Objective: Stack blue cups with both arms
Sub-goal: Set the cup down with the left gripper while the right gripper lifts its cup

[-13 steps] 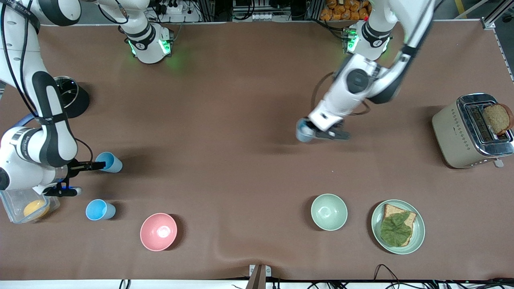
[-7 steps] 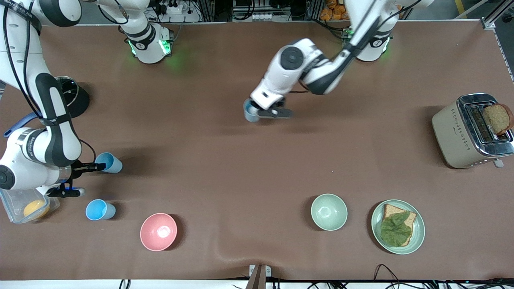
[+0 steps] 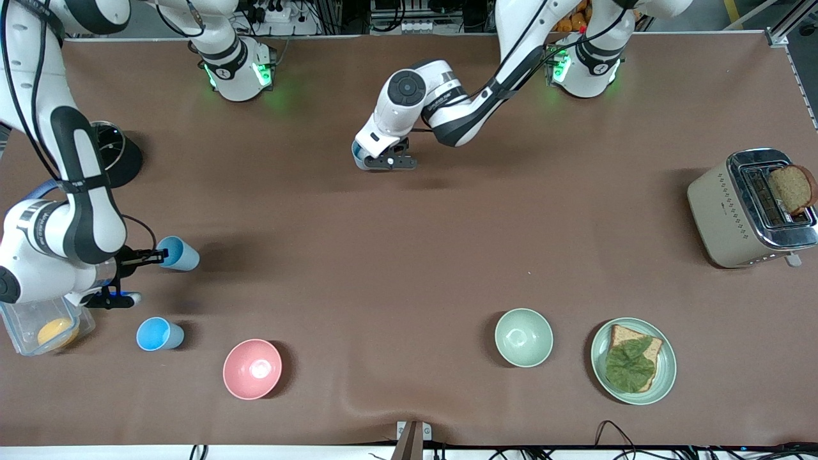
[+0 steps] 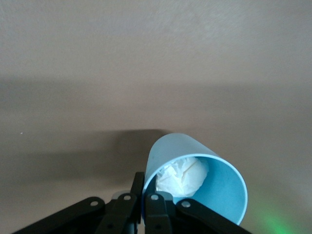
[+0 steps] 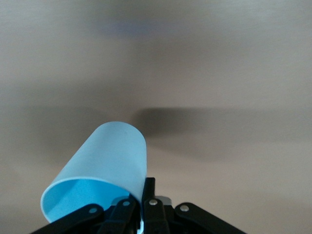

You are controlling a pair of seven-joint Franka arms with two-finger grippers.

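We see three blue cups. The first cup (image 3: 180,253) hangs tilted in the right gripper (image 3: 153,257), whose fingers pinch its rim, over the table (image 3: 396,255) toward the right arm's end. In the right wrist view this cup (image 5: 100,168) slants with its mouth toward the camera, the right gripper (image 5: 145,195) clamped on its wall. The second cup (image 3: 359,155) is gripped by the left gripper (image 3: 383,160) over the middle of the table, just ahead of the bases. In the left wrist view that cup (image 4: 195,178) holds a crumpled white wad (image 4: 183,176), and the left gripper (image 4: 144,192) clenches its rim, one finger inside and one outside. The third cup (image 3: 158,334) stands upright on the table, nearer to the camera than the first cup and beside the pink bowl (image 3: 252,368).

The right arm (image 3: 70,211) bends down from its base along the table's edge, wrist turned sideways. The left arm (image 3: 447,108) folds low from its base, elbow bent, forearm reaching toward the table's middle.

Lettering on the arms is too small for us to read.

Farther out lie a green bowl (image 3: 523,337), a plate (image 3: 599,377) with bread and a leaf, a toaster (image 3: 748,207) holding a slice, and a clear tub (image 3: 38,329) under the right arm.
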